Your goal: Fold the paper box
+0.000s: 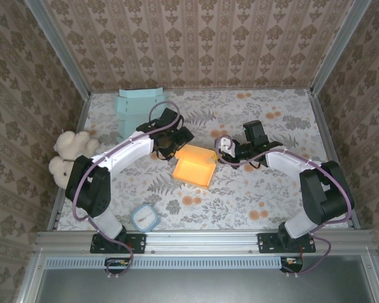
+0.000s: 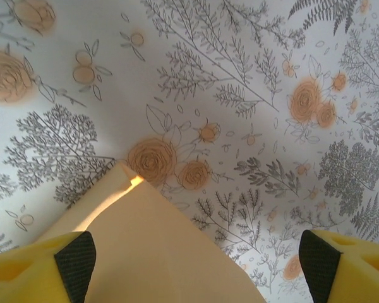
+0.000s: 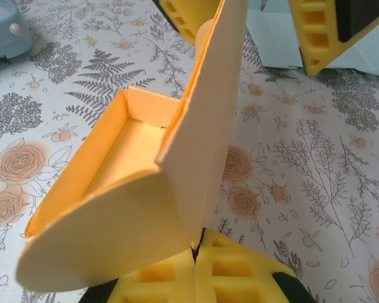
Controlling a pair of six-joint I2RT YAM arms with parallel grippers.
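The orange-yellow paper box (image 1: 193, 166) lies open-topped in the middle of the table. My right gripper (image 1: 223, 150) is at its right corner, and in the right wrist view it (image 3: 199, 243) is shut on the foot of an upright side flap (image 3: 208, 107), with a rounded tab beside it. My left gripper (image 1: 170, 146) hovers at the box's far left corner. Its jaws (image 2: 197, 268) stand wide open, the black pads (image 2: 76, 265) far apart. A pale flap of the box (image 2: 158, 252) lies between them, touching neither pad.
A light blue unfolded box (image 1: 139, 107) lies at the back left. A cream teddy bear (image 1: 68, 156) sits by the left wall. A small blue round-cornered device (image 1: 145, 218) lies near the front edge. Patterned walls enclose the table.
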